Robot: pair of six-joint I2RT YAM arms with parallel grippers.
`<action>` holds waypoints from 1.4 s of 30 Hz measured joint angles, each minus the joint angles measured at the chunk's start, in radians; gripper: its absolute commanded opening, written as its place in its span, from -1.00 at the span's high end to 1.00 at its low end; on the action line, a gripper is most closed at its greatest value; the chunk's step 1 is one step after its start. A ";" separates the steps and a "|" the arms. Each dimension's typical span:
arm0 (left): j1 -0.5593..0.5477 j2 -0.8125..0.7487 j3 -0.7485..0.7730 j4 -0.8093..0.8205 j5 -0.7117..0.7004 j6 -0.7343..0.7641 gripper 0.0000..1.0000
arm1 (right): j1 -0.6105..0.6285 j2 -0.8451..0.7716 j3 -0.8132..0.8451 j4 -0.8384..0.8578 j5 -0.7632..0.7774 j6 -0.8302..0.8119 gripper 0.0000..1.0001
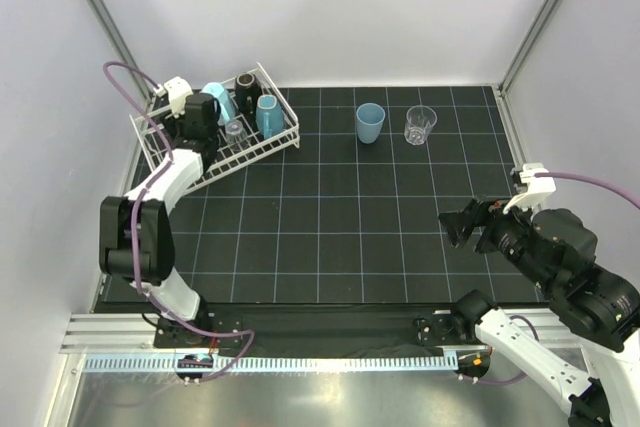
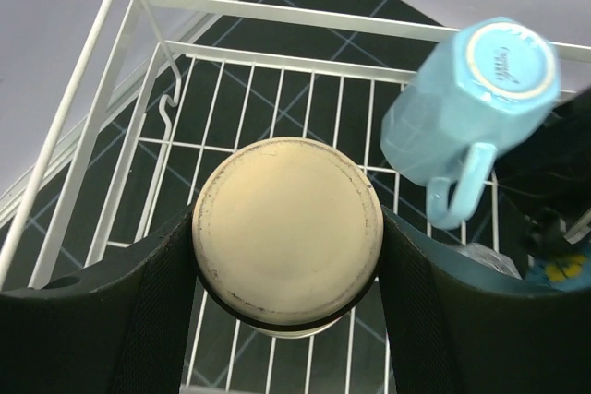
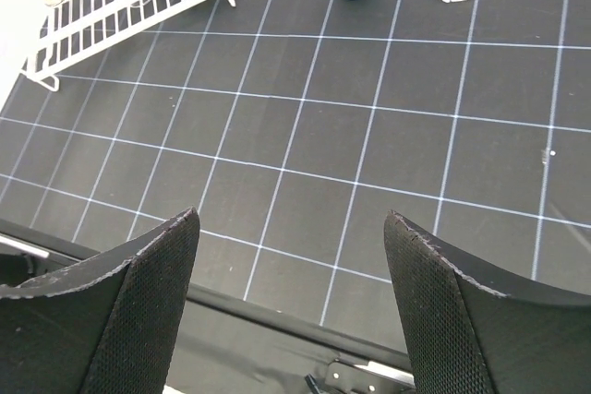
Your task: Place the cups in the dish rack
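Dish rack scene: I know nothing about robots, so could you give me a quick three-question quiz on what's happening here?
1. True or false: the right tool is gripping something.
2. How many cups stand on the table outside the rack? A one, B two, C four.
3. Fill in: the left tool holds a cup above the ____.
Key: 1 false, it is open and empty. 2 B, the tumbler and the glass. 3 rack.
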 measured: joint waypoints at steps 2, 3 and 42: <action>0.017 0.045 0.000 0.042 -0.004 0.006 1.00 | 0.000 0.002 0.005 -0.007 0.009 -0.004 -0.62; 0.023 0.060 0.001 0.060 -0.004 0.007 1.00 | 0.000 0.003 0.007 -0.010 0.013 -0.004 -0.62; 0.079 0.494 0.366 0.122 -0.064 -0.031 0.10 | 0.000 0.066 0.037 -0.077 0.116 0.024 -0.63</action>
